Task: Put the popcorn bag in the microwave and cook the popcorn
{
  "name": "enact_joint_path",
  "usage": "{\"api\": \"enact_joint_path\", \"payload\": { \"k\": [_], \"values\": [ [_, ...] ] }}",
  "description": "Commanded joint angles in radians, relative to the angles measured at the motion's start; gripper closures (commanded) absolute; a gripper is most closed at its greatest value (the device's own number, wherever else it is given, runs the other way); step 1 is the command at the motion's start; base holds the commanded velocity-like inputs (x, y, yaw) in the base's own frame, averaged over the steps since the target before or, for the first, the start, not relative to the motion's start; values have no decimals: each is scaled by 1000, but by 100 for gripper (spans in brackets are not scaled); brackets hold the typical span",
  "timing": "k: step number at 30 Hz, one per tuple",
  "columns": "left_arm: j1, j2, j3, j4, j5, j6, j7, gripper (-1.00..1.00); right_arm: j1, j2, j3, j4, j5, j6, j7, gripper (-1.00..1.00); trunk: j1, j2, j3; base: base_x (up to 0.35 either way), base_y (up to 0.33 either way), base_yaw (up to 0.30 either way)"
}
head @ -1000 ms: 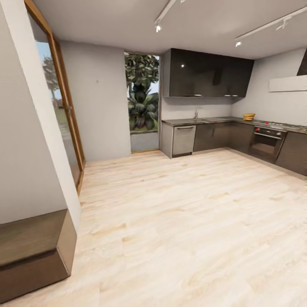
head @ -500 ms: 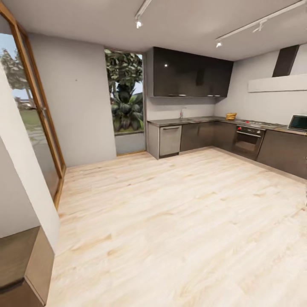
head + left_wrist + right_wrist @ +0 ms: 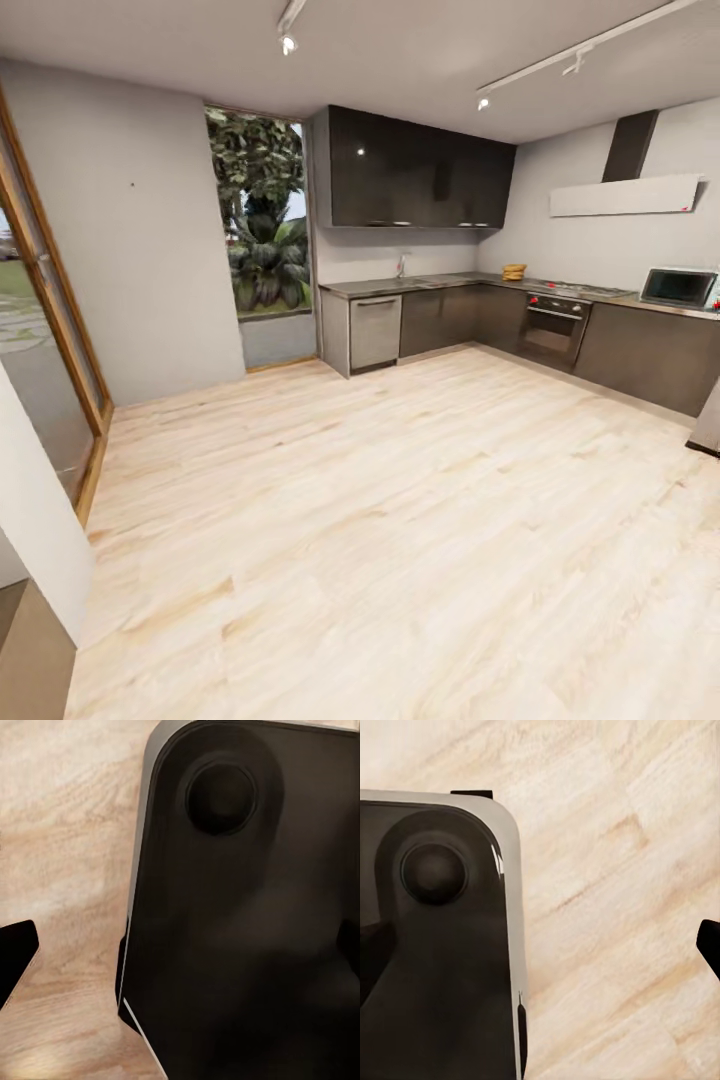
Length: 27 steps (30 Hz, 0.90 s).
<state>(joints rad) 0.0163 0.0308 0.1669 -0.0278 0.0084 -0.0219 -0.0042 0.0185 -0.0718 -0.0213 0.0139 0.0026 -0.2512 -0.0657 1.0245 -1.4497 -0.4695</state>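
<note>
— Where is the microwave (image 3: 680, 287)?

— Far right, on the countertop (image 3: 440, 283), which runs along the back wall and turns the corner past the hob (image 3: 578, 291) and built-in oven (image 3: 551, 331). A yellowish stack (image 3: 514, 271) sits on the worktop (too small to identify).

— And the grippers?

— Each wrist view shows the robot's dark base (image 3: 247, 907) above the pale wood floor (image 3: 400, 520); black fingertips show wide apart at both edges, so both are open.
</note>
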Motion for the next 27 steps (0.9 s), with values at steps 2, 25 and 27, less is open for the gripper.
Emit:
{"api": "enact_joint_path", "payload": {
  "k": [2, 25, 27],
  "values": [
    [1, 0, 5, -1, 1, -2, 0, -100, -1, 0, -2, 1, 0, -5, -1, -100, 1, 0, -1, 257, 0, -235],
    [1, 0, 5, -1, 1, -3, 0, -100, -1, 0, -3, 1, 0, -5, -1, -100, 1, 0, -1, 257, 0, -164],
    [1, 0, 5, -1, 1, -3, 0, -100, -1, 0, -3, 1, 0, -5, 0, -100, 1, 0, -1, 257, 0, -70]
  ]
}}
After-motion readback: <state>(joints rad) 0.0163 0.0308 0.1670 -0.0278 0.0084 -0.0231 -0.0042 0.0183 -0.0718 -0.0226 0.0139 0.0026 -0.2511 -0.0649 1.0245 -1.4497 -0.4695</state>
